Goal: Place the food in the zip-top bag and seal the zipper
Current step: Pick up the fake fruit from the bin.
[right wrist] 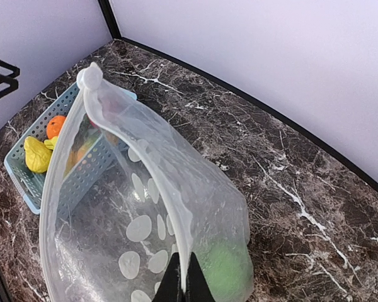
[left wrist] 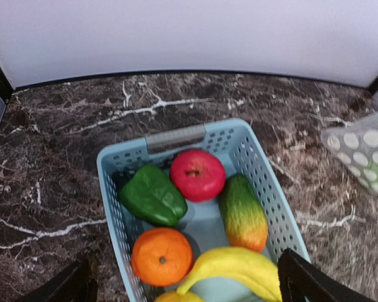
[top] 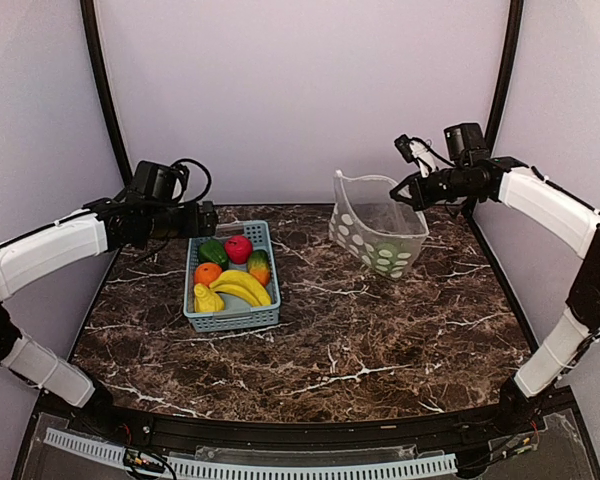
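Note:
The light-blue basket (top: 270, 305) holds a green pepper (left wrist: 152, 195), red apple (left wrist: 197, 175), orange (left wrist: 162, 256), banana bunch (left wrist: 239, 267), yellow pear (top: 208, 299) and a green-orange piece (left wrist: 244, 212). My left gripper (left wrist: 186, 280) is open and empty, hovering above the basket's near part. The dotted zip-top bag (top: 375, 235) stands at the back right with its mouth open. A green piece (right wrist: 230, 267) lies inside it. My right gripper (right wrist: 184, 280) is shut on the bag's mouth edge by the zipper strip (right wrist: 170, 201) and holds it up.
The marble table (top: 360, 340) has walls close behind and at both sides. The basket (right wrist: 25, 185) sits left of the bag with a gap of table between them. The left gripper (top: 205, 218) is over the basket's near part.

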Robot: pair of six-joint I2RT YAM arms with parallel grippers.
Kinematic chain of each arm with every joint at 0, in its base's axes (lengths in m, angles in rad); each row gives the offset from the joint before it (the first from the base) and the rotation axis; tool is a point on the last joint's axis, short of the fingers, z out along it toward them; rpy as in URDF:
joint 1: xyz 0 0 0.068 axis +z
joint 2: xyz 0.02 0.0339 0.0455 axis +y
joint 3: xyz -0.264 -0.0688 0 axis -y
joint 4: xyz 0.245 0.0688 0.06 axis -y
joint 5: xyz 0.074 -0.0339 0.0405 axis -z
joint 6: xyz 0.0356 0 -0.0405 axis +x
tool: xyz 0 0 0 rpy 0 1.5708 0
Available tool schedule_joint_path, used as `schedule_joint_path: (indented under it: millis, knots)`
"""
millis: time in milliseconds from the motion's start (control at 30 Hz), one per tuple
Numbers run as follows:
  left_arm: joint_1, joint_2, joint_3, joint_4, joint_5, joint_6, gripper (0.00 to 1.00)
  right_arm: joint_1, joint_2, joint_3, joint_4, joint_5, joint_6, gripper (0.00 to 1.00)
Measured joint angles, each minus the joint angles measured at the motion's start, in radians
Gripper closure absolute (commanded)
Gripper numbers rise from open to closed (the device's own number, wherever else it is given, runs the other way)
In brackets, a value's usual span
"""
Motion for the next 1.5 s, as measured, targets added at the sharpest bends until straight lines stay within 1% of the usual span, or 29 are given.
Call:
schedule_joint_path:
  millis: [133,267,333,433,467,500,533,667,733,800,1000,1267,1500]
  knots:
    - [-0.022,-0.103,-0.06,-0.083,-0.005,0.093,0.01,0.0,-0.018,-0.008,0.0,-0.003,-0.011,1.0]
    - [-0.027,-0.192,-0.045,-0.14,-0.125,0.155,0.01,0.0,-0.029,-0.011,-0.001,-0.005,-0.024,1.0]
    - [-0.025,-0.206,-0.014,-0.172,-0.169,0.205,0.01,0.0,-0.038,-0.013,0.0,-0.005,-0.03,1.0]
    - [-0.023,-0.209,-0.002,-0.196,-0.169,0.232,0.15,0.0,-0.051,-0.019,0.0,-0.004,-0.038,1.0]
    - [-0.023,-0.209,-0.003,-0.209,-0.154,0.237,0.18,0.0,-0.056,-0.022,0.0,-0.004,-0.042,1.0]
    - [-0.023,-0.209,-0.006,-0.22,-0.133,0.236,0.23,0.0,-0.058,-0.024,0.0,-0.004,-0.045,1.0]
    - [-0.023,-0.21,-0.007,-0.232,-0.114,0.227,0.26,0.0,-0.059,-0.026,0.0,-0.003,-0.047,1.0]
    - [-0.023,-0.205,-0.012,-0.287,-0.016,0.161,0.42,0.0,-0.06,-0.038,0.001,0.0,-0.053,1.0]
    - [-0.023,-0.19,-0.014,-0.312,0.034,0.106,0.48,0.0,-0.06,-0.045,0.002,0.0,-0.053,1.0]
    - [-0.023,-0.164,-0.021,-0.328,0.083,0.057,0.5,0.0,-0.06,-0.055,0.003,0.0,-0.054,1.0]
    - [-0.023,-0.081,-0.064,-0.361,0.185,-0.04,0.52,0.0,-0.06,-0.066,0.008,-0.001,-0.056,1.0]
    - [-0.023,0.034,-0.063,-0.402,0.217,-0.128,0.59,0.0,-0.06,-0.076,0.017,-0.004,-0.056,1.0]
    - [-0.023,0.074,-0.063,-0.41,0.21,-0.185,0.54,0.0,-0.06,-0.079,0.022,-0.013,-0.056,1.0]
